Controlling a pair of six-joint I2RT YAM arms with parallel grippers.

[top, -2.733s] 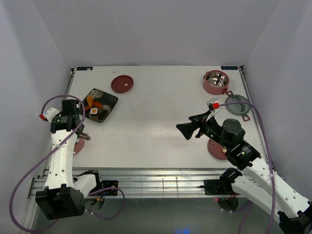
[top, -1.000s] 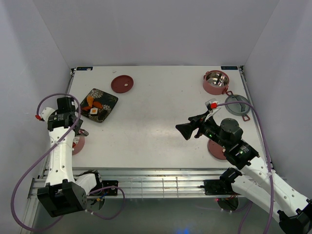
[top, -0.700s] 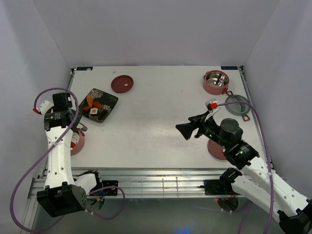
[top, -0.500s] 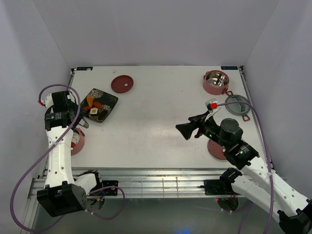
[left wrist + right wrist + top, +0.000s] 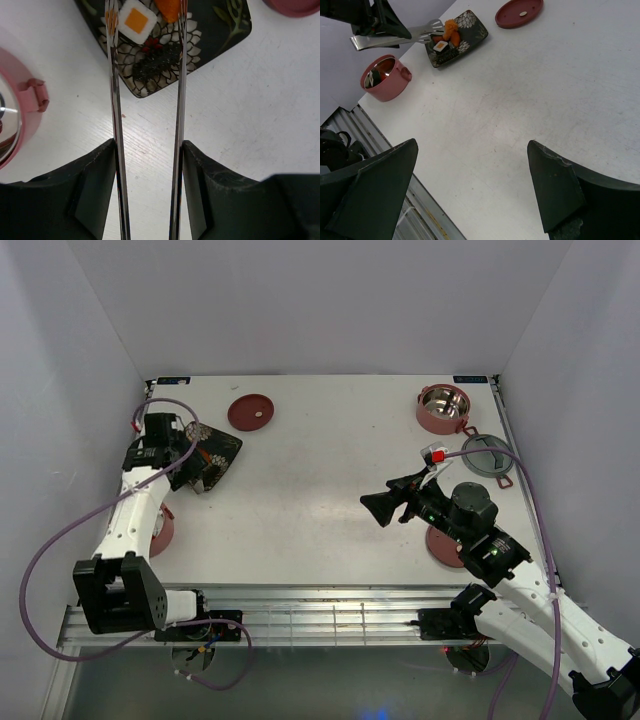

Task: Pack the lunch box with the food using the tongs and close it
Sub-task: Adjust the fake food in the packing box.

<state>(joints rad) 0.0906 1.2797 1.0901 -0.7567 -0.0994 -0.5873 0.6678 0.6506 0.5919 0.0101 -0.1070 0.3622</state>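
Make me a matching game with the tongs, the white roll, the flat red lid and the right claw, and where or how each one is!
Things:
1 tongs
2 white roll
3 flat red lid
4 right claw

Places or states:
A on the dark flowery plate
B wide open, holding nothing
C gripped in the left claw
D lying by itself on the table

Pairs: 1-C, 2-A, 3-D, 4-B

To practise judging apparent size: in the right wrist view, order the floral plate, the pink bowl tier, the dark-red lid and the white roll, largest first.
1. floral plate and pink bowl tier: too alike to rank.
2. dark-red lid, clipped by the top edge.
3. white roll.
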